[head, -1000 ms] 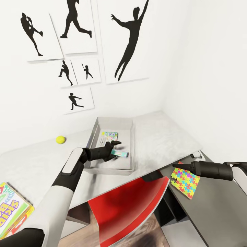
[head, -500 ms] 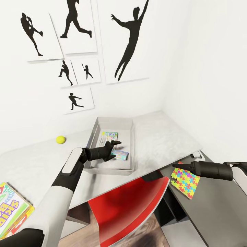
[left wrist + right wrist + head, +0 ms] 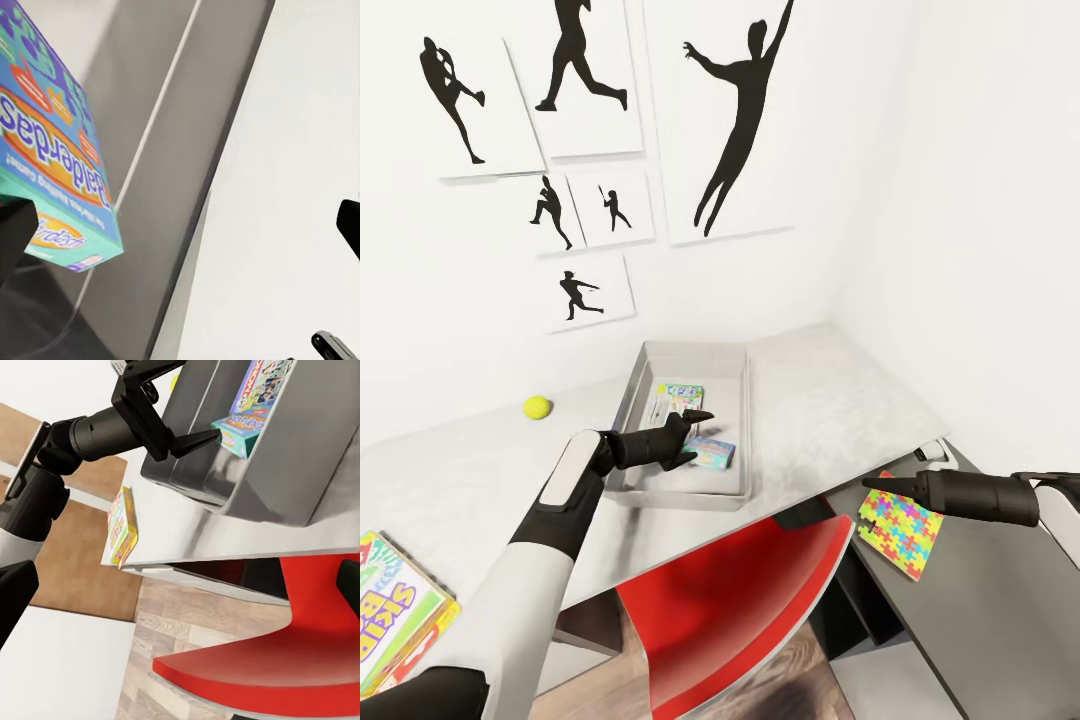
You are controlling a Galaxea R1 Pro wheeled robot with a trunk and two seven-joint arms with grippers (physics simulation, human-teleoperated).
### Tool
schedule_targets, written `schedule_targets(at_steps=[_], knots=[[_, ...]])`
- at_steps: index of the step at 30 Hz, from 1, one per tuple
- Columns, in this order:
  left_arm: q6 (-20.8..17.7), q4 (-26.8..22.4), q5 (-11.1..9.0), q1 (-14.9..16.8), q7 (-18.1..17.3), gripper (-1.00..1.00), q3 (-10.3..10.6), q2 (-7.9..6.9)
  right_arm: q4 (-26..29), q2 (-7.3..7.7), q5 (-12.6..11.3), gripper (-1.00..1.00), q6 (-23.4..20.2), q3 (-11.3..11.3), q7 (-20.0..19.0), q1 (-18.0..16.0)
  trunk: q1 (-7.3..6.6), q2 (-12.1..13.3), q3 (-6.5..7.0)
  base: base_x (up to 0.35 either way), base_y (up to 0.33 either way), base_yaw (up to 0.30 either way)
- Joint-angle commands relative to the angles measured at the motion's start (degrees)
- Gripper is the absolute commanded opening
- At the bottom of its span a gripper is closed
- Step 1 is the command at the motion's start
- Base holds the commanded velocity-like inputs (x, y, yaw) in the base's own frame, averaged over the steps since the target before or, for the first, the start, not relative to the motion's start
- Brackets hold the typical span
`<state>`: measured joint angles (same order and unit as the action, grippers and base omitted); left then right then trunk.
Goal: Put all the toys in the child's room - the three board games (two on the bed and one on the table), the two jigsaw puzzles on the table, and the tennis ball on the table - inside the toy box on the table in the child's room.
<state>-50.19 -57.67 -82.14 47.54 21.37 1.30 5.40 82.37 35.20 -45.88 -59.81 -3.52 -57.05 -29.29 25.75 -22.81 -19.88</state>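
The left gripper (image 3: 695, 437) hangs over the near end of the shallow pale grey toy box (image 3: 732, 490), fingers spread wide with nothing between them. Just beside their tips a small blue-and-teal board game box (image 3: 711, 452) lies on the tray floor, and a second small blue-white board game (image 3: 681, 392) sits at the far end. In the right wrist view the teal box (image 3: 244, 433) looks propped rather than flat, one corner close to the dark fingertip.

Here is the risk as I judge it: pull that hand out carelessly and a fingertip could catch the box's edge and tip it over the low sloping wall. The tray also sits near the table's front edge, so a knock could shove it toward the drop above the red chair (image 3: 750, 610).

Plenty left out. The small yellow-green tennis ball (image 3: 537, 407) rests on the long pale grey table (image 3: 840, 400), left of the tray, free to roll if bumped. The big yellow-green board game with bold letters (image 3: 390, 612) overhangs the near left corner. The multicoloured jigsaw puzzle square (image 3: 900, 529) lies on the lower dark grey section (image 3: 1000, 600) at right, under the right gripper (image 3: 872, 485), whose fingers are spread wide open, empty.

White walls meet in the far corner, with black athlete silhouette prints (image 3: 730, 120) above and wood floor below.
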Motion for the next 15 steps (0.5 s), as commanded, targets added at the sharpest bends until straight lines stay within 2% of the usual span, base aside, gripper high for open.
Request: schedule_targets(at_steps=[1,6,9,10,14,15], knots=[[-0.1,-0.2,-0.6,0.0,0.6,1.00,0.0,-0.02,0.0,0.05,0.0,1.00,-0.2,-0.1,-0.2,-0.1,0.03,-0.1,-0.10,0.000,0.000,0.000],[-1.9,-2.1,-1.6,-0.7,0.6,1.00,-0.2,-0.38,0.0,0.05,0.0,1.00,-0.2,-0.1,-0.2,-0.1,0.03,-0.1,-0.10,0.000,0.000,0.000],[-3.2,-4.8,-3.5,-1.9,0.6,1.00,-1.0,-1.37,-0.1,0.05,0.0,1.00,-0.2,-0.1,-0.2,0.0,0.03,-0.1,-0.10,0.000,0.000,0.000],[-3.2,-4.8,-3.5,-1.9,0.6,1.00,-1.0,-1.37,-0.1,0.05,0.0,1.00,-0.2,-0.1,-0.2,0.0,0.03,-0.1,-0.10,0.000,0.000,0.000],[-4.0,-8.4,-6.4,-3.5,0.7,1.00,-2.0,-3.20,-0.2,0.05,0.0,1.00,-0.2,-0.1,-0.2,0.1,0.03,-0.1,-0.10,0.000,0.000,0.000],[-4.0,-8.4,-6.4,-3.5,0.7,1.00,-2.0,-3.20,-0.2,0.05,0.0,1.00,-0.2,-0.1,-0.2,0.1,0.03,-0.1,-0.10,0.000,0.000,0.000]])
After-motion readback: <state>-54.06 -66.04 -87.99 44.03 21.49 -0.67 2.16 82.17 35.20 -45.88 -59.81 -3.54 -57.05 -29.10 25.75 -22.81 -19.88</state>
